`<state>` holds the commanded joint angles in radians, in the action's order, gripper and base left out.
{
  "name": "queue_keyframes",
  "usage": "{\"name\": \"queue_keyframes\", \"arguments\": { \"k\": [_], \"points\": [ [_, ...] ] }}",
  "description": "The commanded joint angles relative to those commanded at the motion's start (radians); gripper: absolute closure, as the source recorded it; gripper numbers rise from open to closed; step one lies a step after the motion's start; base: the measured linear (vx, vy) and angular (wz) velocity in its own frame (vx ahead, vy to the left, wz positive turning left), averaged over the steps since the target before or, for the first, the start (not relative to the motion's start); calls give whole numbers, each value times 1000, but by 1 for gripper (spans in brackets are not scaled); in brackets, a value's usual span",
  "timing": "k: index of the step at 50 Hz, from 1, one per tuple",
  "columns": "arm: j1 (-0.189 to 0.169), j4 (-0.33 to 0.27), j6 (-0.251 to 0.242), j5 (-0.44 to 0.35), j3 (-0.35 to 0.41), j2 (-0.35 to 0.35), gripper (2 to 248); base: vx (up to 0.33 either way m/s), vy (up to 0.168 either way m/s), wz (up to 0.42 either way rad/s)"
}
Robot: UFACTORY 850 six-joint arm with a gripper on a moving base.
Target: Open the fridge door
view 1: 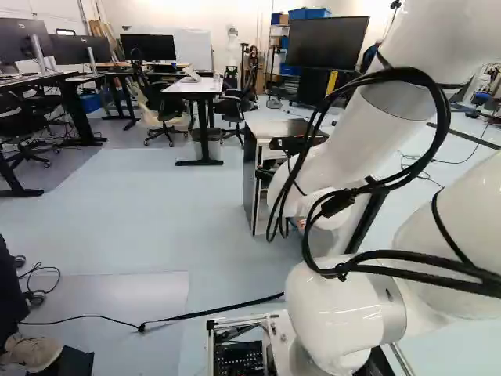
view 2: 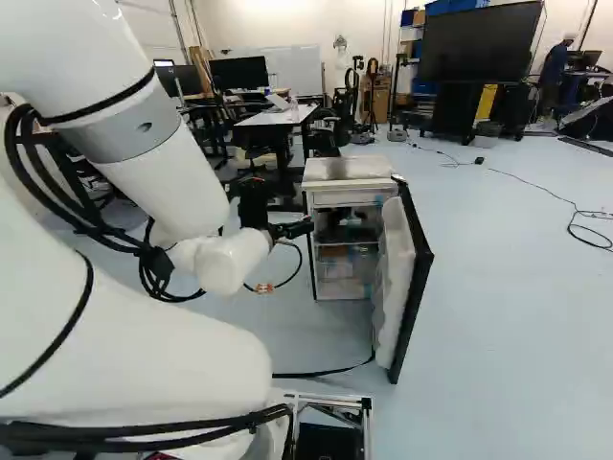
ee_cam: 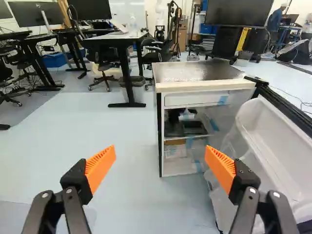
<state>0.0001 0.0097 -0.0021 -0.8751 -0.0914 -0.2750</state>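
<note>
In the right base view the gripper [view 2: 299, 230] is at the left front of the small fridge [view 2: 347, 171], near its open side. The fridge door [view 2: 414, 278] is swung wide open toward the base, its white inner side facing the arm. In the wrist view the gripper [ee_cam: 160, 163] stands open, orange pads far apart with nothing gripped. Ahead of it is the fridge body [ee_cam: 202, 87], its shelves and contents exposed. The door's inner side [ee_cam: 278, 146] lies beside the right finger; whether they touch, I cannot tell.
Beyond the fridge stand a desk [ee_cam: 122, 37] and office chairs [view 1: 163, 106]. A large screen [view 2: 479, 43] is at the back. A black cable [view 1: 211, 310] crosses the floor close ahead of the base. A person's shoe [view 1: 33, 354] shows at the near left.
</note>
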Motion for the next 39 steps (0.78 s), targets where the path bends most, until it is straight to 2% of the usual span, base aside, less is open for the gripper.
{"name": "queue_keyframes", "arguments": {
  "k": [39],
  "points": [
    [0,-10,2,2,4,-4,3,0,0,0]
  ]
}}
